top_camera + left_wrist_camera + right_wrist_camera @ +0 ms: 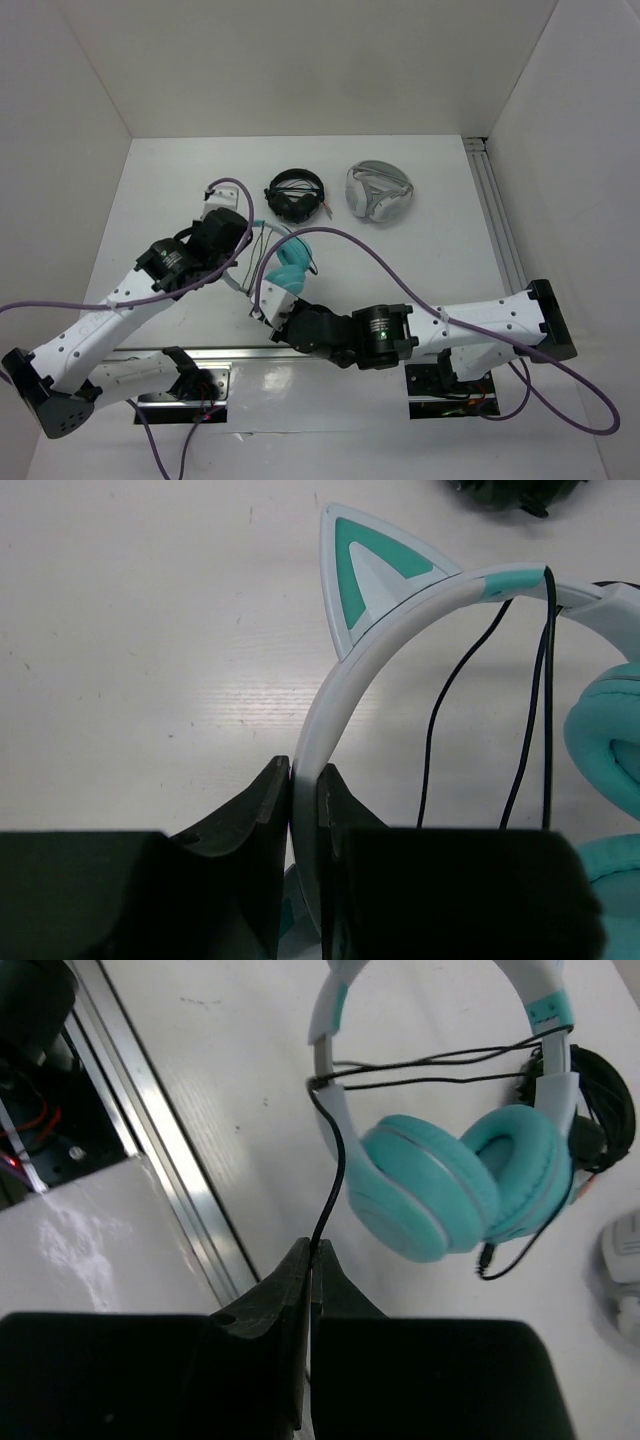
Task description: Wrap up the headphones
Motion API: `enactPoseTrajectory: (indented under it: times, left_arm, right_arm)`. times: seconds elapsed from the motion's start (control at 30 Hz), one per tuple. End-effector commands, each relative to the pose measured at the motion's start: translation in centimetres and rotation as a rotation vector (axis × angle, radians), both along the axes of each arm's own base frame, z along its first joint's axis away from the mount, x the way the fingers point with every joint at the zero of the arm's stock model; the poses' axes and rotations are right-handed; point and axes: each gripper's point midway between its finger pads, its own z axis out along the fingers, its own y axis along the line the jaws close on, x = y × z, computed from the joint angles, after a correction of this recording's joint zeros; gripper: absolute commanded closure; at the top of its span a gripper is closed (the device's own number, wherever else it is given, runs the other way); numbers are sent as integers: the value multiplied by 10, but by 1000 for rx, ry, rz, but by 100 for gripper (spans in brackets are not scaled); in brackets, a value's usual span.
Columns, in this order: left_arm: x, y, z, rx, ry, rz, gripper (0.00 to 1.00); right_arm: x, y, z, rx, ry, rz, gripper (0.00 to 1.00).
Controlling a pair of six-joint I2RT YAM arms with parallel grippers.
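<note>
Left end effector [305,780] clamps headphones [430,1185] at headband [345,685] — right end effector [310,1255] pinches cable [336,1175].

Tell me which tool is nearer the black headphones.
Left. The left tool, clamped on the headband, sits close beside the black headphones; the right tool pinches the cable farther away, the teal ear cups lying between.
</note>
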Motion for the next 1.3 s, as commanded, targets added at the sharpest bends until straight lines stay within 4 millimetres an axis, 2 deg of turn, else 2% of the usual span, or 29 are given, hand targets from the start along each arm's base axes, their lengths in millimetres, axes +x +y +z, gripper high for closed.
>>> enactPoseTrajectory:
  times: [0.0, 0.1, 0.17, 0.3, 0.4, 0.43, 0.5, 0.57, 0.67, 0.7, 0.77, 1.03, 1.07, 1.13, 1.17, 1.27]
  left_arm:
    - [4, -20, 25, -49, -96, -156, 100]
    - [-1, -31, 20, -41, -79, -227, 100]
    - [-11, -47, 15, -59, -58, -313, 100]
    - [-30, -69, 3, -45, 14, -455, 100]
    - [-42, -83, -7, -34, 74, -525, 100]
    - [-47, -87, -12, -24, 98, -540, 100]
    - [-50, -88, -15, -16, 119, -543, 100]
    - [-53, -88, -16, -9, 128, -552, 100]
    - [-62, -93, -22, -27, 163, -580, 100]
    - [-64, -93, -24, -35, 169, -589, 100]
    - [-69, -96, -23, -54, 178, -620, 100]
    - [-85, -108, -15, -127, 190, -732, 100]
    - [-85, -108, -9, -137, 175, -734, 100]
    - [-87, -106, -11, -131, 185, -732, 100]
    - [-87, -106, -5, -142, 168, -735, 100]
    - [-92, -110, -3, -150, 178, -770, 100]
  right_arm:
    - [2, -17, 22, -93, -58, 54, 100]
    - [1, -23, 20, -173, -74, 83, 100]
    - [1, -21, 7, -239, -86, 94, 100]
    - [10, -29, 0, -306, -139, 68, 100]
    - [17, -34, 2, -309, -183, 53, 100]
    - [22, -37, 10, -292, -203, 18, 100]
    - [29, -44, 11, -304, -238, -21, 100]
    - [38, -52, 25, -279, -285, -81, 100]
    - [49, -65, 31, -252, -341, -150, 100]
    - [51, -71, 25, -266, -357, -163, 100]
    - [53, -76, 29, -235, -364, -177, 100]
    - [74, -100, 12, -223, -327, -242, 100]
    - [76, -99, 13, -213, -322, -245, 100]
    - [79, -104, 7, -221, -321, -256, 100]
    - [82, -106, 11, -212, -326, -265, 100]
    - [84, -108, 1, -244, -335, -255, 100]
